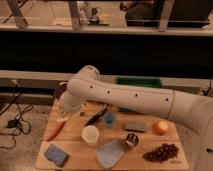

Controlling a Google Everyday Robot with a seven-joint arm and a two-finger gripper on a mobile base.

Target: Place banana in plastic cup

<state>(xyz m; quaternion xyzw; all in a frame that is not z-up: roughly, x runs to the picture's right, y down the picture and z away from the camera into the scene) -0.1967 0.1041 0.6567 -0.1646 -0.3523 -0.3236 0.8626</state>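
The white plastic cup [90, 134] stands upright in the middle front of the wooden table [75, 160]. Just behind it, a slim elongated thing in a narrow V, black and knife-like, lies slanted in the arm's shadow. My white arm reaches in from the right. Its gripper [62, 115] hangs at the table's left edge, above the upper end of an orange carrot [55, 131]. It is a hand's width left of the black thing and holds nothing that I can see.
A small blue cup [109, 119] stands right of the black, knife-like thing. Also on the table are a grey block [135, 126], a metal can [131, 140], an orange [161, 127], dark grapes [161, 151], a blue sponge [55, 154] and a grey-blue pouch [110, 153]. A green bin [142, 82] sits behind.
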